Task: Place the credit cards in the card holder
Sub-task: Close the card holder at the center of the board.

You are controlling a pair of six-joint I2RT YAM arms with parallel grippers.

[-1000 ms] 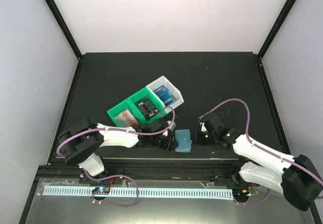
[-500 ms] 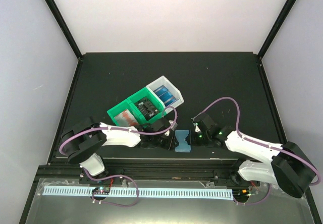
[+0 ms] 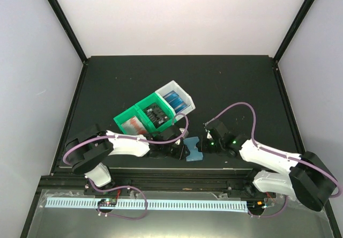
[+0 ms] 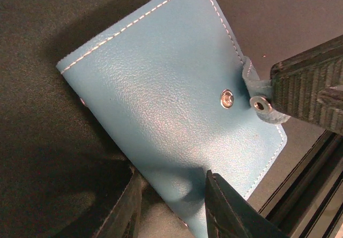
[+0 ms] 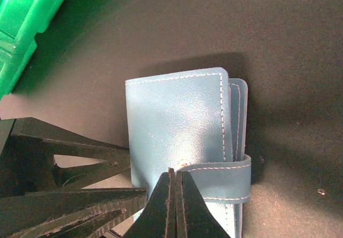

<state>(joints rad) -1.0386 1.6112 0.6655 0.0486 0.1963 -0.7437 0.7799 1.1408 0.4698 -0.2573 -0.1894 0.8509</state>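
**Presently: Card Holder Braced, Snap Tab Being Worked**

1. Nearest item. The card holder (image 3: 193,149) lies flat on the table (image 3: 236,82) close to its near edge, between my two arms. Its cover is folded over. I can see no card in it.

2. Left pincer. My left pincer (image 4: 170,181) stands part-way apart, astride the near corner of the card holder. One finger sits at its edge and the other over its cover. Whether it clamps the cover or only brackets it, I cannot tell. I judge its purpose to be anchoring: it stops the holder sliding while the opposite edge is worked.

3. Right pincer. My right pincer (image 5: 175,172) is closed, finger against finger, with nothing between. Its tip is set against the free end of the snap tab (image 4: 261,106). The tab's snap sits beside its mate on the cover, not on it, so the tab appears undone. A closed tip makes a thin wedge, suited to lifting a flap.

4. Farther back. The credit cards (image 3: 156,114) lie sorted by colour in a diagonal row of joined bins. The red-and-white and the black are in the green bins (image 3: 119,121), and the blue are in the white bin (image 3: 188,104). All are well apart from both pincers.

5. Status, judged. This is the opening step; no card has been transferred yet.
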